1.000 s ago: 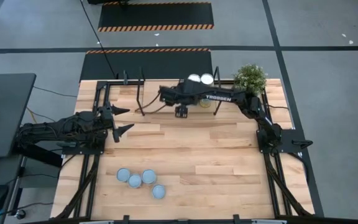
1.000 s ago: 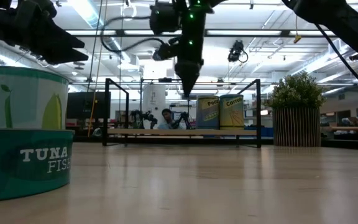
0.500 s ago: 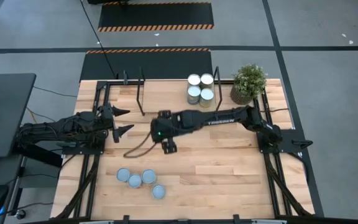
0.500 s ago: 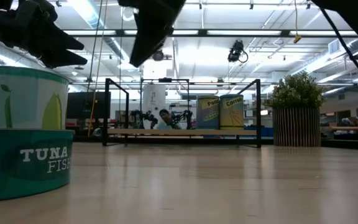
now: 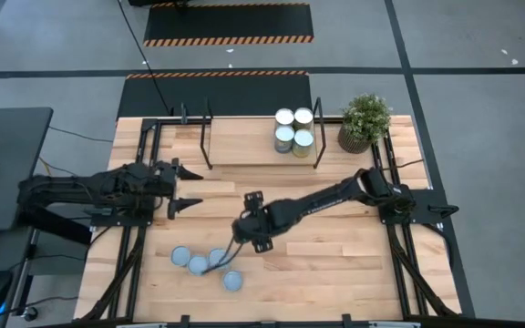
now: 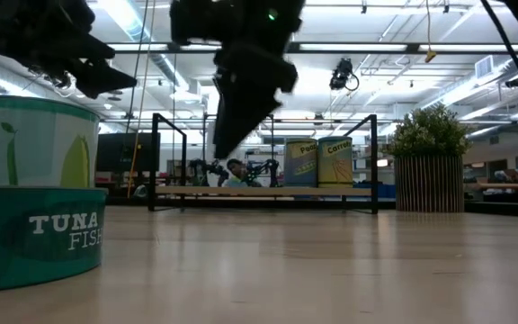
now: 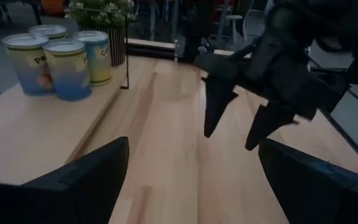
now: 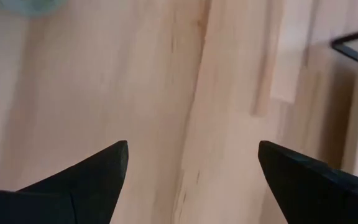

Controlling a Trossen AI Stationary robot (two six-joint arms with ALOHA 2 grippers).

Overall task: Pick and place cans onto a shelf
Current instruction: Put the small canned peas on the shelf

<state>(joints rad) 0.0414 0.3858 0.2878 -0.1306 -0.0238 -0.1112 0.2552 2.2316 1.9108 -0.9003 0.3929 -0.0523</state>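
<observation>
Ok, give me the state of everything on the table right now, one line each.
Left tool: open, empty, waiting at the table's left side.
Right tool: open, empty, above bare table near the loose cans.
Cans on the shelf: four, upright, clustered at its right end.
Loose cans: at least five, upright, grouped near the table's front, none gripped.
Shelf: left part bare.
Plant: upright at the back right corner.

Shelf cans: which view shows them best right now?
The left wrist view: the shelf cans sit close, labels visible. The high view shows only their four tops; the low view shows two far off; the right wrist view shows none.
</observation>
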